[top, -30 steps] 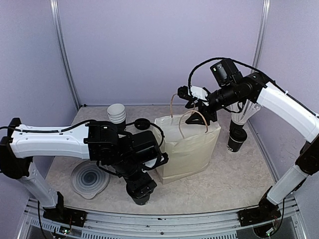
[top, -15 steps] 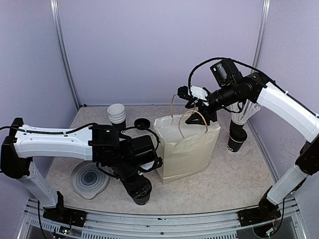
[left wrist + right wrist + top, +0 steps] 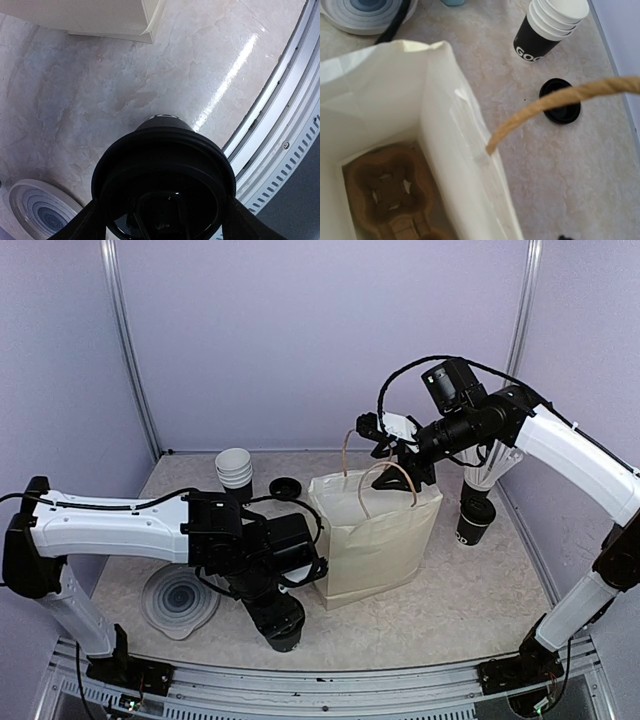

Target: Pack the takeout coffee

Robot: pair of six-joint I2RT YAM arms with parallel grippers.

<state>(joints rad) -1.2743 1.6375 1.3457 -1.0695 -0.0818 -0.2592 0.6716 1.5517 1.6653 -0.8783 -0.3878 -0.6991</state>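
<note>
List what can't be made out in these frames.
- Left tool contact with the lidded cup: top view, the arm covers it; left wrist view, fingertips cut off by bottom edge.
- Carrier tray: right wrist view, part cut off by bottom edge; top view, hidden inside the bag.
- Right tool hold on the rope handle: too small in top view; no fingers in right wrist view.

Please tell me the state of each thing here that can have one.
Black paper cup with black plastic lid: lidded, upright, straddled by the left gripper.
Cream paper bag: open, upright.
Brown pulp carrier tray: at the bag's bottom, visible wells empty.
Stack of lidless black cups: nested, upright.
Loose black plastic lid: lying flat, on no cup.
</note>
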